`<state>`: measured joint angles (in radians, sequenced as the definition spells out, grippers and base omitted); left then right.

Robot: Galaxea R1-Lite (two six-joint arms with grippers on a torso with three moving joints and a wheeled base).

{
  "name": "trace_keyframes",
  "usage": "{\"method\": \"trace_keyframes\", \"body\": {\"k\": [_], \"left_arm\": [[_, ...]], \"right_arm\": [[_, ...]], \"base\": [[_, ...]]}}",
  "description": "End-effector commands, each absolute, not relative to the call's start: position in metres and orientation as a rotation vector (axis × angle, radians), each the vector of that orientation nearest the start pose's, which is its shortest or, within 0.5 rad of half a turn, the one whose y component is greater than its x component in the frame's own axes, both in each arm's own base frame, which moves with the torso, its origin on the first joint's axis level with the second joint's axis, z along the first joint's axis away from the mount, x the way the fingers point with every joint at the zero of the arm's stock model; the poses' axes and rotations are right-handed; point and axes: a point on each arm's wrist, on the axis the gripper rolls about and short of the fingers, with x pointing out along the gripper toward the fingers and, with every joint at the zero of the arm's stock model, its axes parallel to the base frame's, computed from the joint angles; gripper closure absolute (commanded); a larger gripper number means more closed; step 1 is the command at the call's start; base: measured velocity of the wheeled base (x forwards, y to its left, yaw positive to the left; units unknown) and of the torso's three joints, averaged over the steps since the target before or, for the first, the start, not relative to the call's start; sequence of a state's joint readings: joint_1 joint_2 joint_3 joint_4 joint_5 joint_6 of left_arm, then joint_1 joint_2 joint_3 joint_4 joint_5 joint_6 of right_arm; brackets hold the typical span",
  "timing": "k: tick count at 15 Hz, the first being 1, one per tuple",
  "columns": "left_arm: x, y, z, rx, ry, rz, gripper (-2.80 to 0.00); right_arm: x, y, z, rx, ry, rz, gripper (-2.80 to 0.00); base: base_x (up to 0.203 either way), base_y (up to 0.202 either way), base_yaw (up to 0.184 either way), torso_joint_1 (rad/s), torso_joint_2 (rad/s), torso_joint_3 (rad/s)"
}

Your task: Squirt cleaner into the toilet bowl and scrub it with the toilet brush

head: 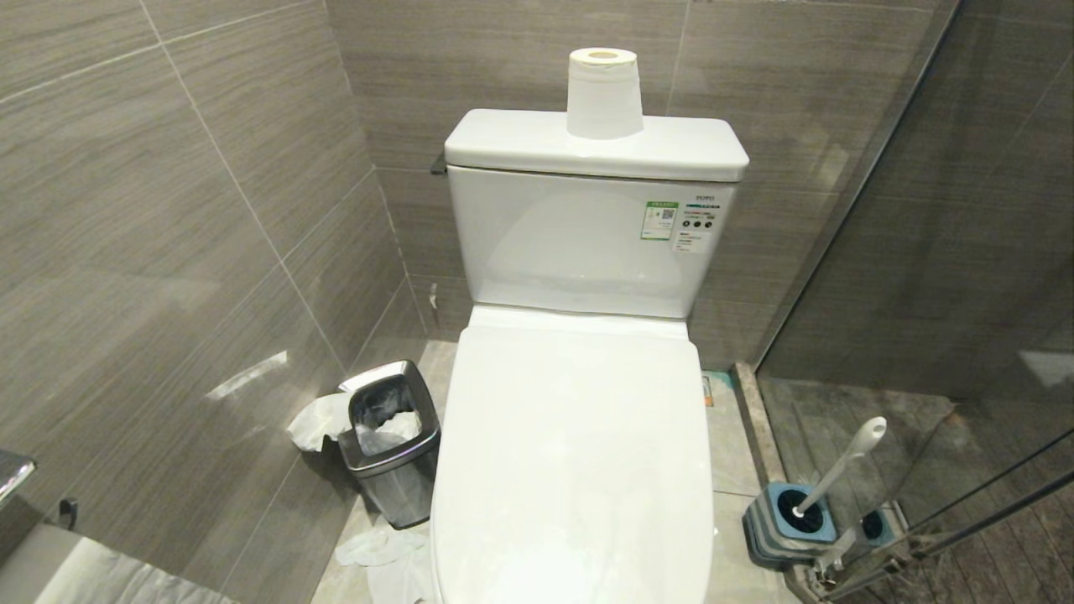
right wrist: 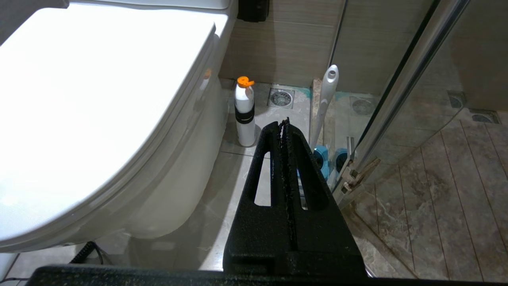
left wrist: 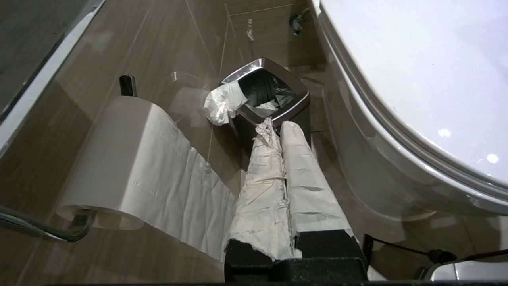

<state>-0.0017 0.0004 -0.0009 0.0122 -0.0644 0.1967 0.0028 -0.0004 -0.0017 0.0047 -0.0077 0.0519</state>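
The toilet bowl (head: 470,537) is covered by its shut white lid (head: 570,470), so its inside is hidden; its outer wall (left wrist: 377,171) shows beside my left gripper. The toilet brush (head: 839,470) stands in its blue-topped holder (head: 793,524) on the floor right of the toilet, its white handle (right wrist: 327,103) leaning up. The cleaner, a white bottle with an orange cap (right wrist: 245,113), stands by the toilet's base. My left gripper (left wrist: 279,125), wrapped in white paper, is shut and empty low at the toilet's left. My right gripper (right wrist: 283,123), black, is shut and empty at its right.
A steel waste bin (head: 390,436) with crumpled paper stands left of the toilet, with more paper on the floor (head: 382,554). A paper roll (head: 604,92) sits on the tank. A wall roll (left wrist: 119,159) hangs at the left. A glass shower partition (head: 923,252) closes the right side.
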Motion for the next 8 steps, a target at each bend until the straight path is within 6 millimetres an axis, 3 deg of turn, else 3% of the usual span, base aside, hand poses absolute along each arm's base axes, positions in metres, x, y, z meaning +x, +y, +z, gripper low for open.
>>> {"method": "trace_keyframes", "body": {"k": [1,8], "left_arm": [[-0.0227,-0.0014,0.0737,0.163,0.011,-0.068,0.00],[-0.0226,-0.0007,0.0734,0.059,0.014,-0.034,0.00]], "right_arm": [[-0.0229,-0.0002,0.0754,0.052,0.003,-0.005,0.00],[-0.0229,-0.0002,0.0754,0.053,0.003,-0.005,0.00]], "base": [[0.000,0.000,0.000,0.000,0.00,0.000],[0.000,0.000,0.000,0.000,0.00,0.000]]}}
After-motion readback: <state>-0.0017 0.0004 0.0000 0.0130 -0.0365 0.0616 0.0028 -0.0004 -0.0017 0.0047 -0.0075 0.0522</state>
